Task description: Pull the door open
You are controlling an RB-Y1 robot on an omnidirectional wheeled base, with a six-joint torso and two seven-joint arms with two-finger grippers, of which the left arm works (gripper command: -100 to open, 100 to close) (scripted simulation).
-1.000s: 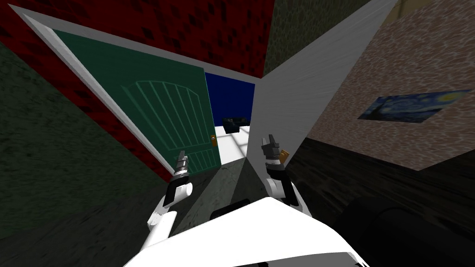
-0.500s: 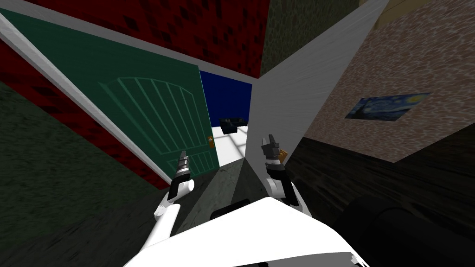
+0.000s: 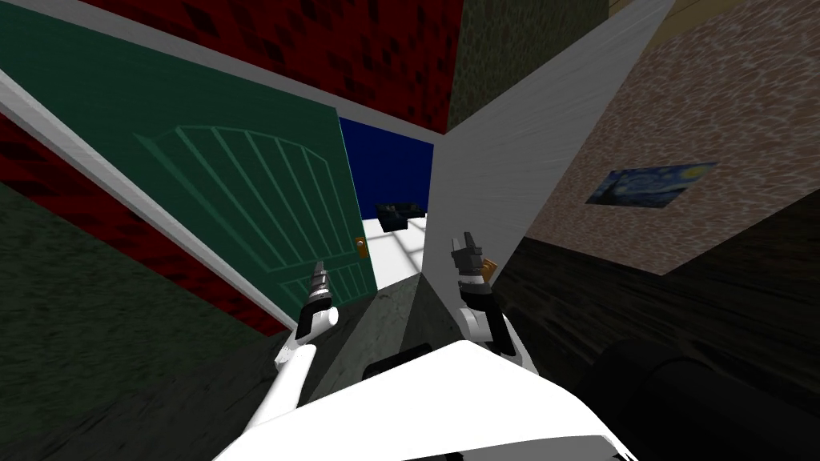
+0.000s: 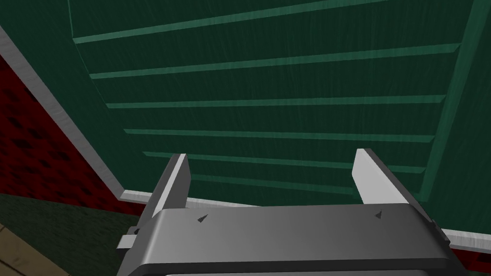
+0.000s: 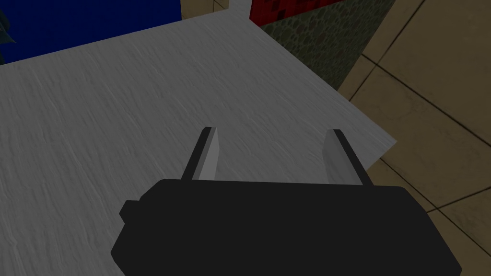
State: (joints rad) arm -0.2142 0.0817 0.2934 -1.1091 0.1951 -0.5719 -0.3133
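The green door (image 3: 240,176) with raised slats stands swung open on my left, with a small gold handle (image 3: 362,246) near its free edge. My left gripper (image 3: 319,276) hovers low in front of the door face, left of the handle. In the left wrist view the left gripper (image 4: 273,175) is open, pointing at the slatted door panel (image 4: 268,96) with nothing between its fingers. My right gripper (image 3: 464,244) is raised beside a grey wall panel (image 3: 496,184). In the right wrist view the right gripper (image 5: 272,153) is open and empty over that grey surface (image 5: 120,120).
Through the doorway lie a white floor (image 3: 396,248), a blue wall (image 3: 384,168) and a dark object (image 3: 398,214). A red brick wall (image 3: 320,48) frames the door. A painting (image 3: 649,186) hangs on the speckled wall to the right.
The whole head picture has shifted: I have moved, and the door now spreads larger and further left. My left gripper sits slightly lower and to the right. The right arm looks unchanged.
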